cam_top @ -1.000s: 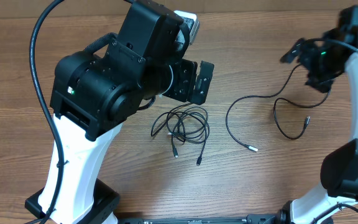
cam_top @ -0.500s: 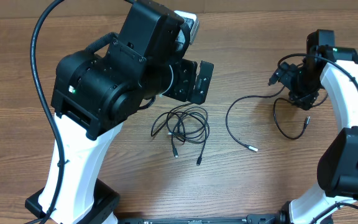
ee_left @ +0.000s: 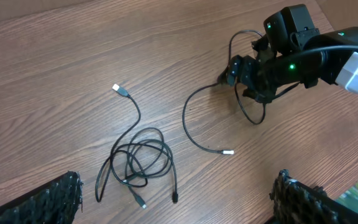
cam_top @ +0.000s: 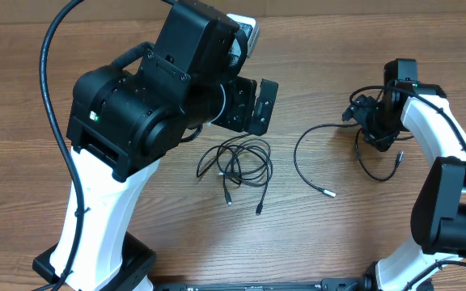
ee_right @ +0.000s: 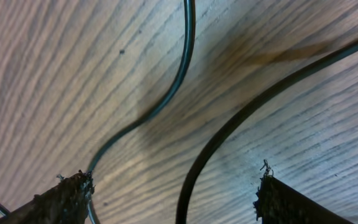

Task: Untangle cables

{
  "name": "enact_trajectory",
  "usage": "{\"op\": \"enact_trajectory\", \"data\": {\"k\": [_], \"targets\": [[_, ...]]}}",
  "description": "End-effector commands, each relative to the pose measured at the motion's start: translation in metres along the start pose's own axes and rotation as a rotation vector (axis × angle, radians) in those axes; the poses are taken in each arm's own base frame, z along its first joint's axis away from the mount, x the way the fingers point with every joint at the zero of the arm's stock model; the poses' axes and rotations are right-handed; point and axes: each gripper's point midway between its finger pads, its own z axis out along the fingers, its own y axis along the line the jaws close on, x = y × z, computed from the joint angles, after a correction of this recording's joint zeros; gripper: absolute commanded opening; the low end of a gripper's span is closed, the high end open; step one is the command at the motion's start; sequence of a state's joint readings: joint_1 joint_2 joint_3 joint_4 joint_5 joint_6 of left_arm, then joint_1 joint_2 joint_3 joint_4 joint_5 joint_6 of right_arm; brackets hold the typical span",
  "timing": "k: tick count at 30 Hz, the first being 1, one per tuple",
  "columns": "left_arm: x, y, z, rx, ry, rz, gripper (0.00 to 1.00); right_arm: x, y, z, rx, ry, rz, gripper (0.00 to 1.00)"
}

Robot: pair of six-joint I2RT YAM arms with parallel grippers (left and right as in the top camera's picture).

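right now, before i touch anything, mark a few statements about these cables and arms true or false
1. The tangled bundle lies apart from the loose cable. True.
2. The jaws of the left arm are clamped on the bundle. False: they are open, raised above the table, and hold nothing.
3. The jaws of the right arm are open, with two cable strands lying on the wood between them. True.
4. The loose cable's silver plug is buried in the bundle. False: it rests on bare wood, clear of the bundle.
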State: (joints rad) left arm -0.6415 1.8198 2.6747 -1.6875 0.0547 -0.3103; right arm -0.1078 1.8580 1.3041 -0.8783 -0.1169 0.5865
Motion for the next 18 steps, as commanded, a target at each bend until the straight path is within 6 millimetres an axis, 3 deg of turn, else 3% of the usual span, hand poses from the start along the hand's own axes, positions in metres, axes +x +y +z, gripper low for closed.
{"op": "enact_trajectory", "data": {"k": [1,4,7,15,18], "targets": [[0.000,0.003,0.004,-0.018,0.009,0.019,1.00,-0.003,-0.003,0.002,0.020,-0.022,0.065,0.82],[0.000,0.003,0.005,-0.018,0.010,0.019,0.99,-0.004,-0.003,0.002,0.018,-0.024,0.067,0.83],[0.000,0.005,0.005,-0.032,0.005,0.018,0.99,0.002,0.004,-0.003,-0.015,0.014,0.014,1.00],[-0.001,0.007,0.005,-0.042,0.002,0.019,0.99,0.019,0.044,-0.013,-0.238,0.121,-0.135,1.00],[-0.001,0.007,0.005,-0.042,0.002,0.019,1.00,0.013,0.045,-0.026,-0.208,0.108,-0.136,1.00]]}}
